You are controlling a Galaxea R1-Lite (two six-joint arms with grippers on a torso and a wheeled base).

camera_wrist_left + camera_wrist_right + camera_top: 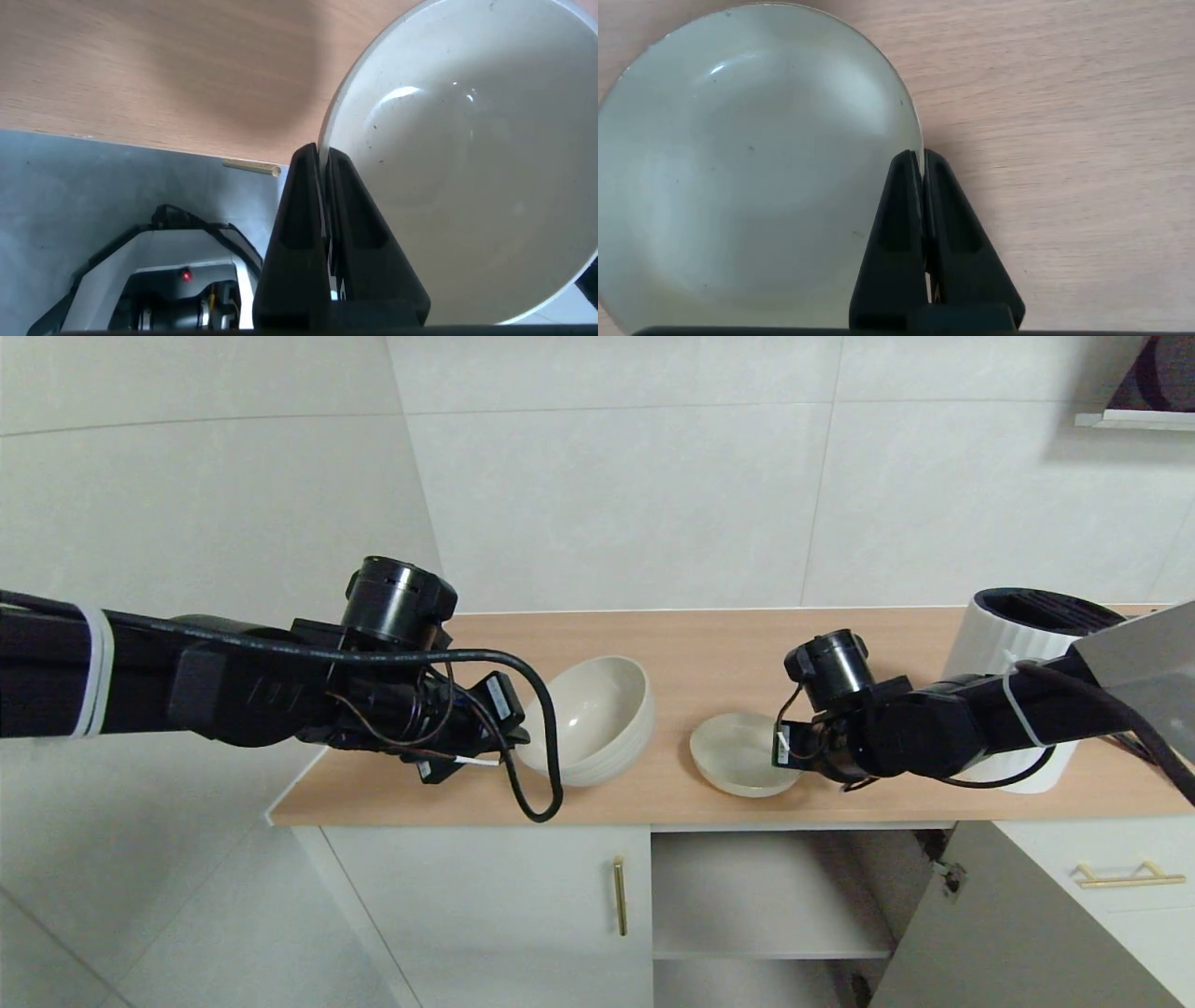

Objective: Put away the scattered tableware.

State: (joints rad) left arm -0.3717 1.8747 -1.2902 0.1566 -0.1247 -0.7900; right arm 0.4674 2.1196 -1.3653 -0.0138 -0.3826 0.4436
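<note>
The left hand [504, 739] is pinched shut on the rim of the large bowl [590, 717], one finger inside the wall and one outside. The bowl is tilted near the front edge of the bench [728, 639]. The right hand [922, 170] is likewise closed tight on the rim of the shallow dish [757, 168], which is tipped up beside the bowl with a gap between them. Whether either piece has fully left the bench cannot be told. A white canister [1022, 644] stands behind the right arm. Below, the cupboard is open onto a bare shelf [766, 896].

Both grips are thin edge pinches on smooth glazed ware. The bowl's weight hangs well off its grip point, so it may swivel or slide free, and a drop here would likely land on the bench. Lowering both pieces toward the one opening risks clashing them, or catching the open door [1018, 933].
</note>
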